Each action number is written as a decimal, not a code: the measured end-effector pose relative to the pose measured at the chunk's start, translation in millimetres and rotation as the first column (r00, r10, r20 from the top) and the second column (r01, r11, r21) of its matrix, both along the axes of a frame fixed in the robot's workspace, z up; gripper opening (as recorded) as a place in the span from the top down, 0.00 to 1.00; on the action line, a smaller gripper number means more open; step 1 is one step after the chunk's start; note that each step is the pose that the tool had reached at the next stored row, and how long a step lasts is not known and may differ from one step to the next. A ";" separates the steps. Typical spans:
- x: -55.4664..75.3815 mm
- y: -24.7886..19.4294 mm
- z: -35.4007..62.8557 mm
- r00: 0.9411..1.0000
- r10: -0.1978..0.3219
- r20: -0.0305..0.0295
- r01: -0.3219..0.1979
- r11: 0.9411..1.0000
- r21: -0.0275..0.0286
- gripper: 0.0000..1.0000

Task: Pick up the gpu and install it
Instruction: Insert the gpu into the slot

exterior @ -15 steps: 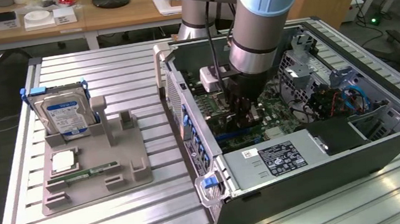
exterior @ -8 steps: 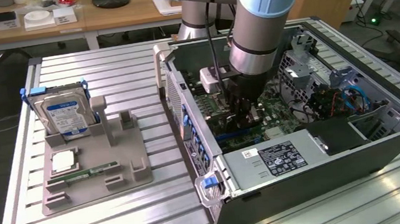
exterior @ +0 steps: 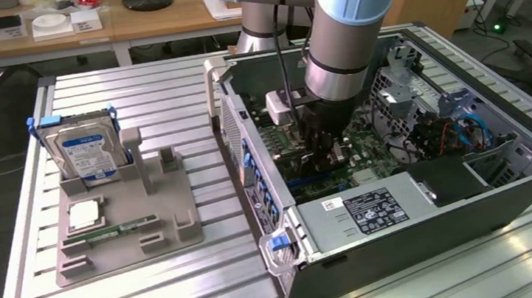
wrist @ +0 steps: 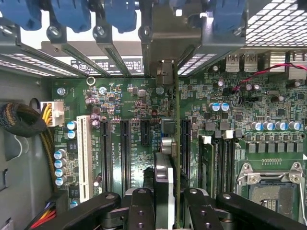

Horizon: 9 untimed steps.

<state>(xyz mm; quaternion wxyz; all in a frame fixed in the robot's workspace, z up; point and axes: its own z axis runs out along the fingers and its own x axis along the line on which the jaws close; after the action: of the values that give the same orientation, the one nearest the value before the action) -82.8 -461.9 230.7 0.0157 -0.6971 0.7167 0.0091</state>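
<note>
While inside case (exterior: 508,190), pincer (wrist: 165,201) grips gpu (wrist: 175,143)

Arm (exterior: 348,29) reaching steeply down, hand (wrist: 165,201) clamped on the gpu.

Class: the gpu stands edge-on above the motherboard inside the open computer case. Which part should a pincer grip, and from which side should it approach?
Grip the gpu by its free edge, the one facing away from the motherboard, pinching its two flat faces and coming in through the open side of the computer case. The card is thin and its slot edge must stay clear. The pincer holds it this way now.
</note>
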 end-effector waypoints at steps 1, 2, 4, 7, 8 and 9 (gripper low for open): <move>0.0 0.0 -0.2 1.000 0.000 0.000 0.000 1.000 0.000 0.72; 0.0 0.0 -0.4 1.000 0.000 0.000 0.000 1.000 0.000 0.72; 0.0 0.0 -0.9 1.000 0.000 0.000 0.000 1.000 0.000 0.72; 0.0 0.0 -1.7 1.000 0.000 0.000 0.000 1.000 0.000 0.72; 0.0 0.0 -2.1 1.000 0.000 0.000 0.000 1.000 0.000 0.72; 0.0 0.0 -2.2 1.000 0.000 0.000 0.000 1.000 0.000 0.72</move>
<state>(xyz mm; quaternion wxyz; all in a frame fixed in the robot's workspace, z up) -82.8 -461.9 228.5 0.0157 -0.6972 0.7167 0.0091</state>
